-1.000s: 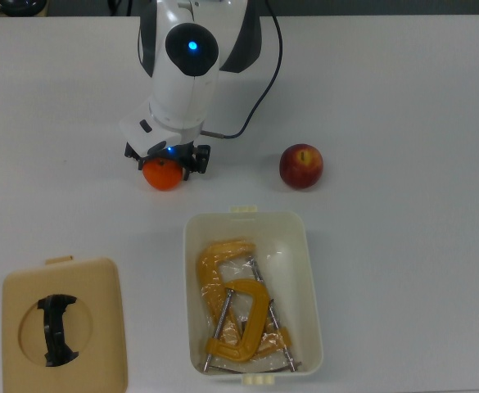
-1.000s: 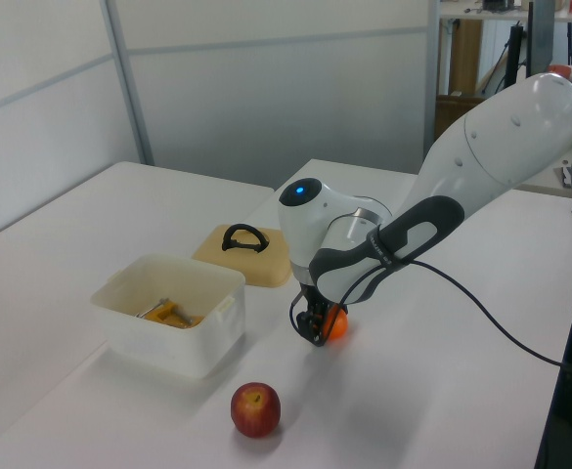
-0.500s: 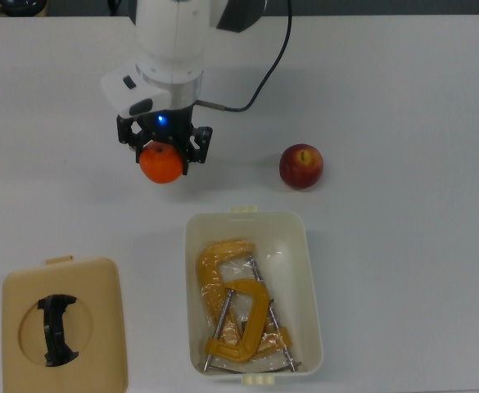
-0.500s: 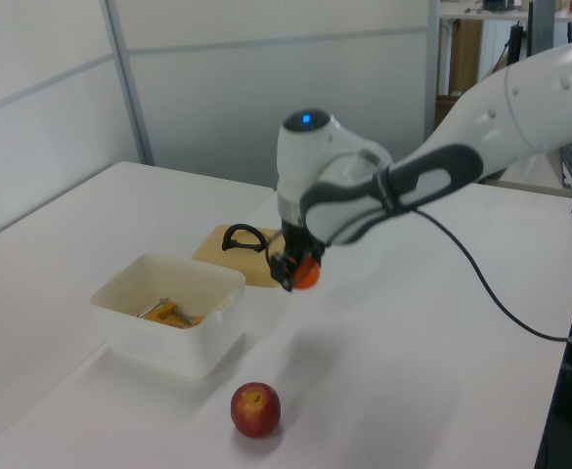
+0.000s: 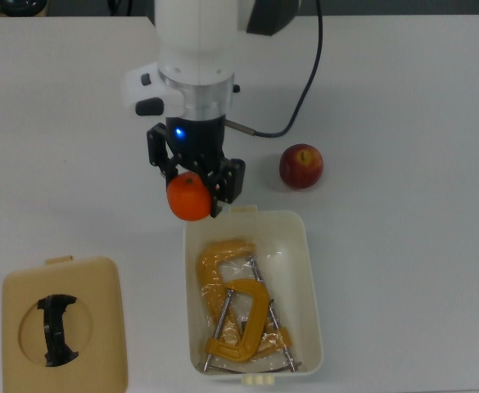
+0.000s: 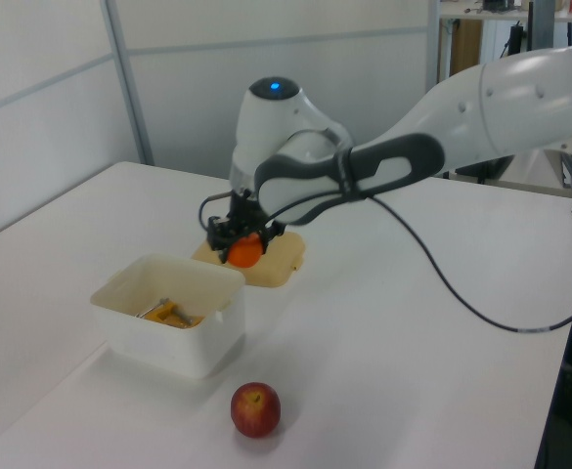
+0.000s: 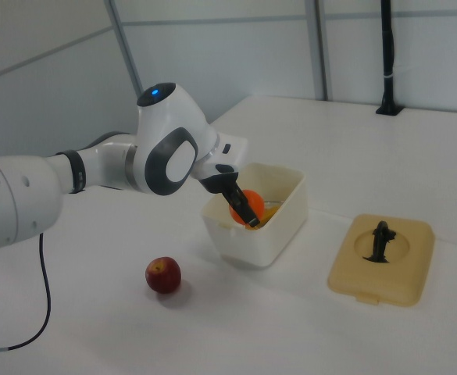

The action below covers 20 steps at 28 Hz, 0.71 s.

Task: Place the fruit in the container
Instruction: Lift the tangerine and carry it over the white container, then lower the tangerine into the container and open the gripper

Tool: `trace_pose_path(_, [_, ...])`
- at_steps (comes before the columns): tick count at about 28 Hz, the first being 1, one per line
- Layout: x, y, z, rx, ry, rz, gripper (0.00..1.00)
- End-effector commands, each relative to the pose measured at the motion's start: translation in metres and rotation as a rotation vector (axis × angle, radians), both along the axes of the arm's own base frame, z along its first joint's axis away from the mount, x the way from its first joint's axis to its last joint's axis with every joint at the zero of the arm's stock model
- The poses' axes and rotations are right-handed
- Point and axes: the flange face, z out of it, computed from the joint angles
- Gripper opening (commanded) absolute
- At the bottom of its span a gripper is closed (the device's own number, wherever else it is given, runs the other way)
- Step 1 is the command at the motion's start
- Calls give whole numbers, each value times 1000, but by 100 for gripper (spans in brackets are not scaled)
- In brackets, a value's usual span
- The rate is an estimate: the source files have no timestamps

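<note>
You have the gripper (image 5: 192, 190) clamped on the orange (image 5: 189, 199), held in the air just off the tub's (image 5: 307, 270) corner; apple (image 5: 301, 166) sits on the table (image 5: 403, 123).

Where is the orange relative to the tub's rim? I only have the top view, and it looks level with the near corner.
Observer: In the left view the orange, held in the gripper, hangs in the air just off the container's corner, higher than its rim.
Operator: Is the apple clear of the arm?
Observer: Yes. In the right view the apple sits alone on the table, below and apart from the arm.
Operator: And the lid?
Observer: The right view shows the tan lid lying flat, with its black handle standing up.
</note>
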Motion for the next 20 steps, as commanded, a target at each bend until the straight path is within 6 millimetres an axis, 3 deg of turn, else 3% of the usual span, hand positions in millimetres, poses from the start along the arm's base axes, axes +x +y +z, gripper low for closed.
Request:
trace_pose_path(1, [19, 29, -21, -26, -79, -105, 3])
trace_pose_path(2, [21, 32, -24, -33, -88, -122, 10])
trace_pose_path(4, [28, 40, -28, -51, -110, -157, 79])
trace_pose_path(5, [29, 42, -32, -57, -109, -164, 100])
trace_pose_path(9, [27, 53, -32, -76, -112, -144, 100])
trace_pose_path(13, [24, 53, -13, -68, -127, -122, 100])
trace_pose_path(16, [14, 64, -3, -74, -106, -62, 100])
trace_pose_path(20, [-4, 82, -7, -108, 38, 95, 100])
